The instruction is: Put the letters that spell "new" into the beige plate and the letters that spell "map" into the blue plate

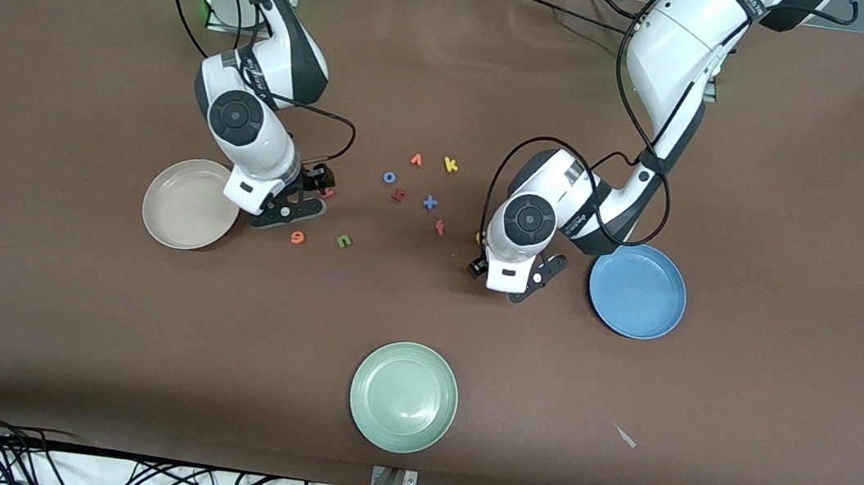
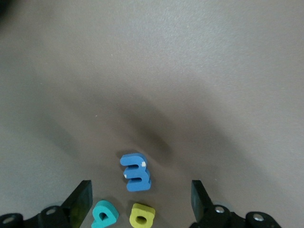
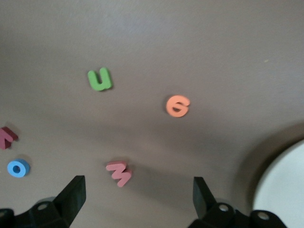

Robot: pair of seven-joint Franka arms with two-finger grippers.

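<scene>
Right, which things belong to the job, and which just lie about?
Job: green n, orange e, pink w, blue m, yellow a, teal p, beige plate, blue plate.
Spare: green plate, blue o, orange v, yellow k, blue x, red f.

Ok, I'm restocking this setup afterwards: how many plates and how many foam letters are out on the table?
Plates: 3 (beige plate, blue plate, pale green plate)
Foam letters: 12, including blue m, yellow a, teal p in the left wrist view
Total: 15
</scene>
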